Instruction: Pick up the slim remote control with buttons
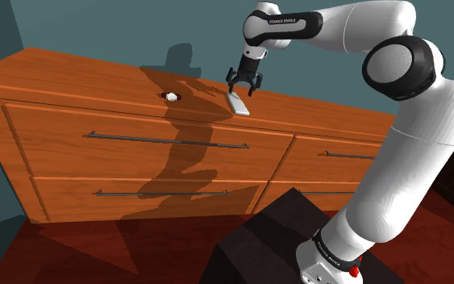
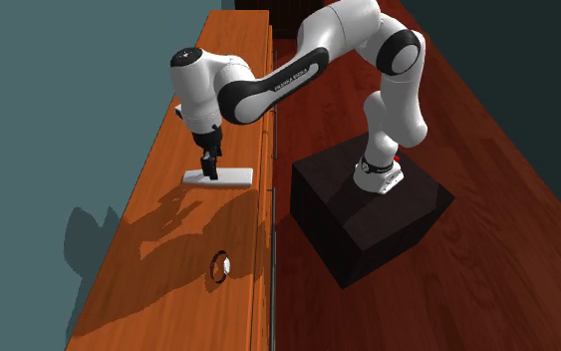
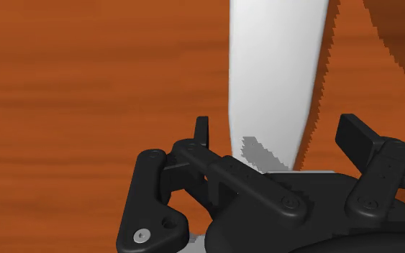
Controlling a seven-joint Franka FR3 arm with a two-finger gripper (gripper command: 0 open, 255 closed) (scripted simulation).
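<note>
The remote (image 1: 239, 103) is a slim, plain white slab lying flat on the orange wooden dresser top (image 1: 80, 77), close to its front edge. My black gripper (image 1: 243, 85) points straight down at it and hangs just over its far end. In the second exterior view the gripper (image 2: 208, 168) stands low over the end of the remote (image 2: 230, 177) nearer the wall. Seen from the wrist, the remote (image 3: 276, 79) runs between the open gripper (image 3: 277, 133), with a gap to each of its fingers (image 3: 202, 129). Nothing is held.
A small white object in a dark ring (image 1: 172, 96) lies on the dresser top, toward the shoulder view's left of the remote. Drawers with long metal handles (image 1: 167, 140) fill the dresser front. My black stand (image 2: 373, 214) sits on the dark red floor.
</note>
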